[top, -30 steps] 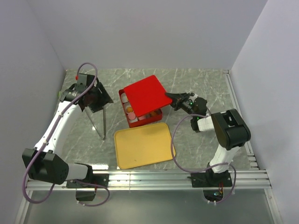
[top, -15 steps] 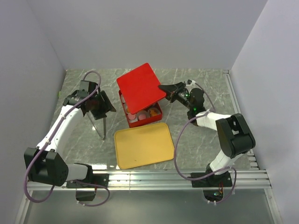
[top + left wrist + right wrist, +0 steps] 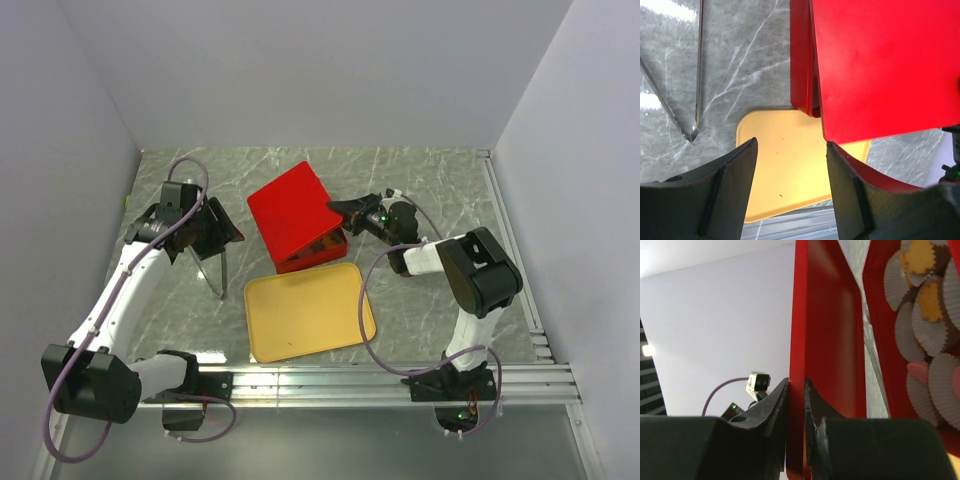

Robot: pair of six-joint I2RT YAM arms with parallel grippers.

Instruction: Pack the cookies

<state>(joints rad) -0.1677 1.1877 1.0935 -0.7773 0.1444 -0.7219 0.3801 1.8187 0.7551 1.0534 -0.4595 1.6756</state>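
The right end effector [image 3: 796,385] pinches the edge of the red lid [image 3: 293,212], which tilts over the red box [image 3: 322,252] and hides most of the cookies [image 3: 931,302] inside; the left end effector [image 3: 791,144] hangs parted and empty near metal tongs [image 3: 221,268], with a yellow tray [image 3: 305,312] just before the box

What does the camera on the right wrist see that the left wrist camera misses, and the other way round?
Only the right wrist view: cookies sitting in white paper cups inside the red box, and the right gripper pinched on the edge of the red lid. Only the left wrist view: the yellow tray, the metal tongs lying on the table, and the left gripper open with nothing in it. Both: the red lid and part of the red box.
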